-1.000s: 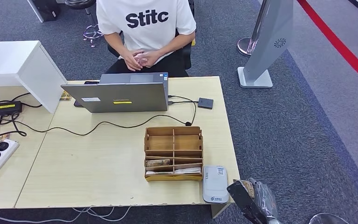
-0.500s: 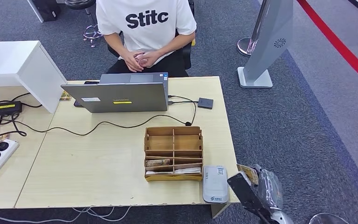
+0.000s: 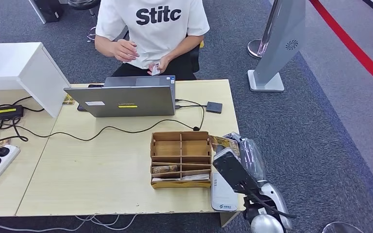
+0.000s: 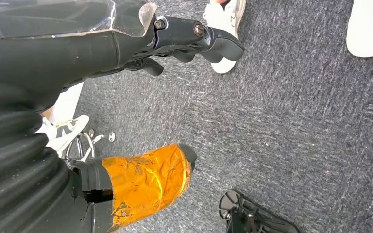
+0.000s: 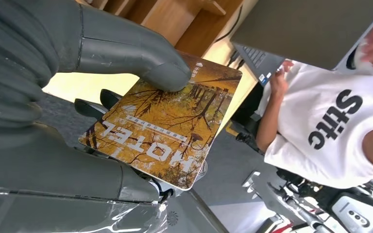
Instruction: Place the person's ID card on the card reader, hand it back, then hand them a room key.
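Your right hand (image 3: 238, 155) pinches the room key (image 5: 165, 131), a thin, stiff, glossy card, light but apt to slide; keep the thumb flat on its face and the fingers under it, leaving the far edge free for the person (image 3: 153, 24) to take; it hangs above the table (image 3: 102, 179) edge, beside the wooden organizer (image 3: 180, 159) and over the card reader (image 3: 223, 194); the right wrist view shows the HOTEL print and the grip, which the head view hides; your left hand (image 4: 194, 41) hangs toward the floor, fingers curled, holding nothing.
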{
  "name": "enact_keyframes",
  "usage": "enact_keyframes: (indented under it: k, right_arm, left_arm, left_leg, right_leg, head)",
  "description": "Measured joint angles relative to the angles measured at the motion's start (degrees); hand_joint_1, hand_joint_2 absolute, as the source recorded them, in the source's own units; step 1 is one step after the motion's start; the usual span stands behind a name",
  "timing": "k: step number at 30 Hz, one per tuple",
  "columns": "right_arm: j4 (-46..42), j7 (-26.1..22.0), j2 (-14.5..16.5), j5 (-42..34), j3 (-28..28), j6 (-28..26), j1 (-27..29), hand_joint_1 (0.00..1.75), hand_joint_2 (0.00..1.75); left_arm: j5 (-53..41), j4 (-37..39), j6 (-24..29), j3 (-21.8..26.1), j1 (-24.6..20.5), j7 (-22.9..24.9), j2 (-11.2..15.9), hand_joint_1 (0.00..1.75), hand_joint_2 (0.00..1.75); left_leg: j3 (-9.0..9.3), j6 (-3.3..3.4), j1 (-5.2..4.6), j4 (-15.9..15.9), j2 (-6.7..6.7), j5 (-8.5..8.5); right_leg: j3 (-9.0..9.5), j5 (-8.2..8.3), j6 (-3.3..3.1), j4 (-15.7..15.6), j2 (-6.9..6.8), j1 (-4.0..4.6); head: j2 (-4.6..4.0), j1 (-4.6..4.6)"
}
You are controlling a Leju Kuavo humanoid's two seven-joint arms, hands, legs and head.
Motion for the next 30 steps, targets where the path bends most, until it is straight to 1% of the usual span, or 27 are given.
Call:
enact_keyframes:
  k: [5, 9, 11, 16, 20, 24, 25, 28, 29, 30]
  right_arm:
    - [0.9, 0.0, -0.3, -0.2, 1.2, 0.0, -1.1, 1.75, 1.75]
    - [2.2, 1.1, -0.4, -2.6, 2.4, 1.4, -2.9, 1.75, 1.75]
    - [4.3, 2.8, -0.5, -3.5, 4.0, 1.9, -5.7, 1.75, 1.75]
    - [13.5, 8.5, 0.4, -5.4, 8.4, 3.1, -16.0, 1.75, 1.75]
    - [21.3, 10.4, 1.4, -5.9, 10.8, 2.9, -22.6, 1.75, 1.75]
    - [27.7, 10.8, 1.9, -5.9, 12.5, 1.6, -26.7, 1.75, 1.75]
    - [28.8, 10.8, 1.9, -6.0, 12.6, 1.4, -27.4, 1.35, 1.75]
    - [30.5, 10.5, 1.9, -6.4, 12.8, 0.9, -28.4, 0.04, 1.75]
    - [30.7, 10.4, 1.9, -6.7, 12.8, 0.9, -28.5, 0.00, 1.75]
    - [30.7, 10.3, 1.9, -7.0, 12.7, 0.8, -28.5, 0.00, 1.75]
  left_arm:
    - [-0.1, 0.1, 0.0, 0.0, 0.0, 0.0, 0.2, 0.00, 1.75]
    - [-0.6, 0.2, -0.1, -0.1, 0.0, 0.0, 0.5, 0.00, 1.75]
    - [-1.2, 0.5, -0.3, -0.2, -0.2, -0.1, 0.7, 0.00, 1.75]
    - [-3.3, 1.7, -0.7, -1.5, -0.9, -0.7, 1.6, 0.00, 1.75]
    - [-4.3, 2.6, -1.1, -2.5, -1.1, -1.1, 2.3, 0.00, 1.75]
    - [-4.9, 3.2, -1.2, -3.0, -1.3, -1.2, 2.6, 0.00, 1.75]
    - [-4.9, 3.3, -1.2, -3.1, -1.3, -1.2, 2.6, 0.00, 1.75]
    - [-4.9, 3.5, -1.2, -3.3, -1.4, -1.2, 2.8, 0.00, 1.75]
    - [-4.9, 3.6, -1.2, -3.3, -1.4, -1.2, 2.8, 0.00, 1.75]
    - [-4.9, 3.6, -1.2, -3.3, -1.4, -1.2, 2.8, 0.00, 1.75]
  left_leg:
    - [-0.01, 0.00, -0.01, 0.0, 0.00, -0.01]
    - [-0.04, 0.00, 0.00, 0.0, 0.04, -0.01]
    - [-0.03, -0.01, 0.01, 0.0, 0.08, 0.01]
    - [-0.03, -0.14, 0.05, 0.0, 0.07, 0.19]
    - [-0.02, -0.16, 0.06, 0.0, 0.04, 0.24]
    - [-0.03, -0.16, 0.05, 0.0, 0.02, 0.24]
    - [-0.03, -0.16, 0.05, 0.0, 0.01, 0.24]
    - [-0.05, -0.15, 0.05, 0.0, 0.00, 0.23]
    - [-0.07, -0.15, 0.05, 0.0, 0.00, 0.23]
    - [-0.08, -0.15, 0.05, 0.0, 0.00, 0.22]
  right_leg:
    - [-0.01, 0.00, 0.00, 0.0, 0.01, 0.00]
    - [-0.03, 0.03, -0.05, 0.0, 0.03, -0.01]
    - [-0.05, 0.08, -0.11, 0.0, 0.06, 0.00]
    - [-0.06, 0.19, -0.16, 0.1, 0.05, 0.01]
    - [-0.07, 0.21, -0.20, 0.1, 0.04, 0.01]
    - [-0.08, 0.23, -0.23, 0.1, 0.03, 0.01]
    - [-0.09, 0.23, -0.23, 0.1, 0.02, 0.01]
    - [-0.10, 0.22, -0.23, 0.1, 0.01, 0.01]
    - [-0.11, 0.22, -0.23, 0.1, 0.01, 0.01]
    - [-0.13, 0.22, -0.23, 0.1, 0.02, 0.01]
  head:
    - [0.00, -0.01]
    - [0.00, 0.00]
    - [0.00, 0.00]
    - [0.00, -0.01]
    - [0.00, -0.01]
    - [0.00, 0.00]
    - [0.00, 0.00]
    - [0.00, 0.01]
    - [0.00, 0.01]
    - [0.00, 0.01]
